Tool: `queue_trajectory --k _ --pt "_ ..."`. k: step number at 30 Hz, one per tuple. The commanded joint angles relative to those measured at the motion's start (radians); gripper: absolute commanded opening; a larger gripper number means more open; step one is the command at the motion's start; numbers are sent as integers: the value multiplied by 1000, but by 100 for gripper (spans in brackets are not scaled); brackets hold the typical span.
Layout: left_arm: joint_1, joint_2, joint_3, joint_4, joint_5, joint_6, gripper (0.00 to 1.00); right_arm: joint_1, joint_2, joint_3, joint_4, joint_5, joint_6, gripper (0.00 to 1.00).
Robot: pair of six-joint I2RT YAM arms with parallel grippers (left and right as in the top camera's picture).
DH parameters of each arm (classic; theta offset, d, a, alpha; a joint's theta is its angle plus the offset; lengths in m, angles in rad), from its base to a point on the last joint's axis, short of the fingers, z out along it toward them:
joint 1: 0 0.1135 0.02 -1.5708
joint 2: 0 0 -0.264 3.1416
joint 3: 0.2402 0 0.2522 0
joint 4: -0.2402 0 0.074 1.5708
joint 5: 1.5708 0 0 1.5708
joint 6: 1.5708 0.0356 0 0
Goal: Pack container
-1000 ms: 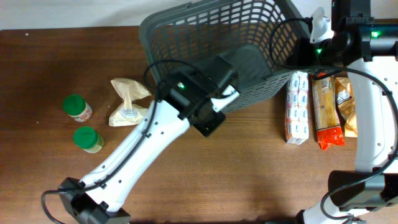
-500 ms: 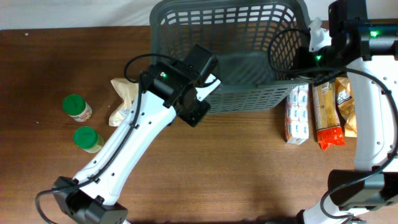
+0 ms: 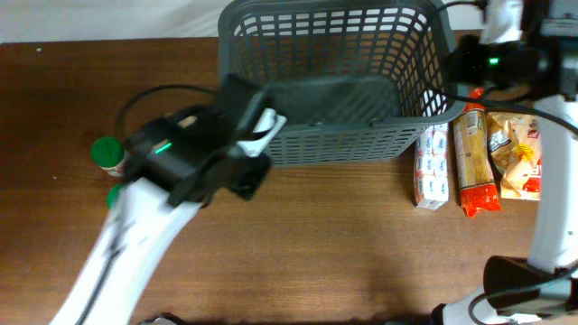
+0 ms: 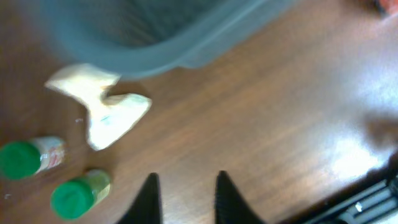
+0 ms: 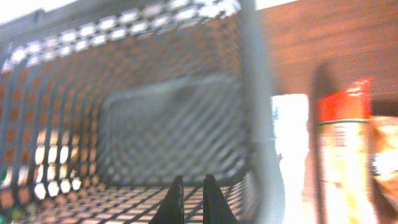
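Container [image 3: 361, 144] looks light, stiff and slidey on the bench [image 3: 361, 253], so I'd pinch its solid rim, with left hand [image 4: 185, 180] spread empty and right hand [image 5: 193, 180] nearly closed on nothing.

We see a brown wooden table [image 3: 343, 253], a white strip [image 3: 90, 18] beyond it at 12 o'clock, and, in the left wrist view, bright glare [image 4: 367, 143] at 3 o'clock.
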Motion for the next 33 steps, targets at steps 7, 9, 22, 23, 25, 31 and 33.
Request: queue_trajectory --k 7,9,22,23,25,31,33 --pt "294 -217 8 -19 -92 -31 30 -182 50 17 0 40 38 4" --pt "342 -225 8 -23 -93 -31 30 -182 73 17 0 40 38 4" --pt "451 -220 8 -45 -93 -30 30 -63 232 17 1 0 36 4" --pt "451 -220 8 -49 -93 -30 30 -53 233 17 3 0 33 4" --pt "451 -220 8 -56 -93 -31 30 -34 233 17 5 0 33 4" --pt "451 -220 8 -85 -93 -30 30 6 233 17 5 0 33 4" --pt "451 -220 8 -94 -93 -31 30 17 233 17 5 0 34 4"
